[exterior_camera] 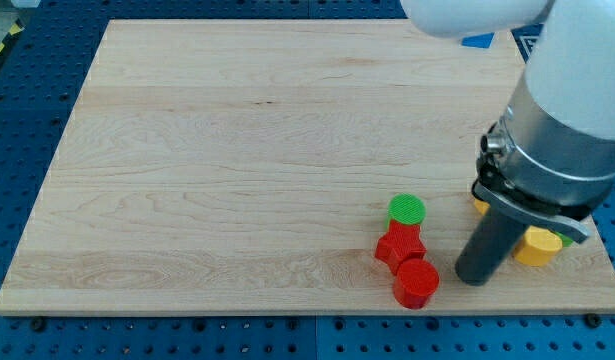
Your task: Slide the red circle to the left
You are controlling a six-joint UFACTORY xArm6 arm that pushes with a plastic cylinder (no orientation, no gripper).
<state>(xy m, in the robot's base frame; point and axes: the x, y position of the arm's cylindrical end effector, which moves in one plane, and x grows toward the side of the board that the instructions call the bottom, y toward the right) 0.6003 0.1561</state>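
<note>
No claw here, so nothing is held: our tip (474, 278) sits just right of the red circle (417, 283) near the table (237, 150) bottom edge, set for a leftward push.

Landmark: red circle (417, 283), near the view's bottom edge of the surface (237, 150).
Red star (400, 246): touching the red circle, above and slightly left.
Green circle (407, 209): above it, beyond the star.
My tip (474, 279): just right of it, apart.
Yellow block (538, 246): further right, beyond the tip.
</note>
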